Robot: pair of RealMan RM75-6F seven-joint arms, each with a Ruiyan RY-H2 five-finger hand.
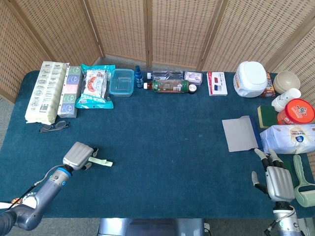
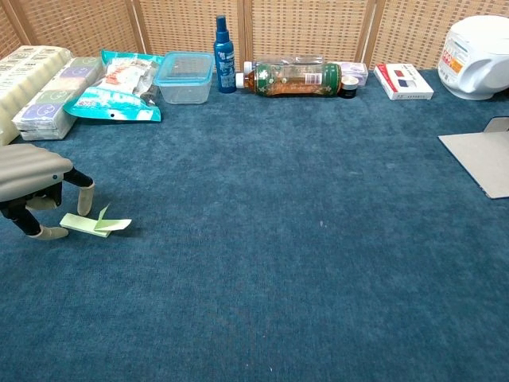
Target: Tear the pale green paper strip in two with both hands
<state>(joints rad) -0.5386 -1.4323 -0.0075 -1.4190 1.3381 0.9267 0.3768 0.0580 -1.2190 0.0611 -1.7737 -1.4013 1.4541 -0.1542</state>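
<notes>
Paper strip (image 2: 95,226), pale green and creased (one corner sticking up), lies on the blue table (image 1: 162,137) at about 8 o'clock. Left hand (image 1: 78,155) rests at its 9 o'clock end, fingers (image 2: 83,198) curled down around it; whether they pinch it cannot be told. Right hand (image 1: 276,181) hovers spread and empty at 4 o'clock, well apart, below a grey sheet (image 1: 240,133).
</notes>
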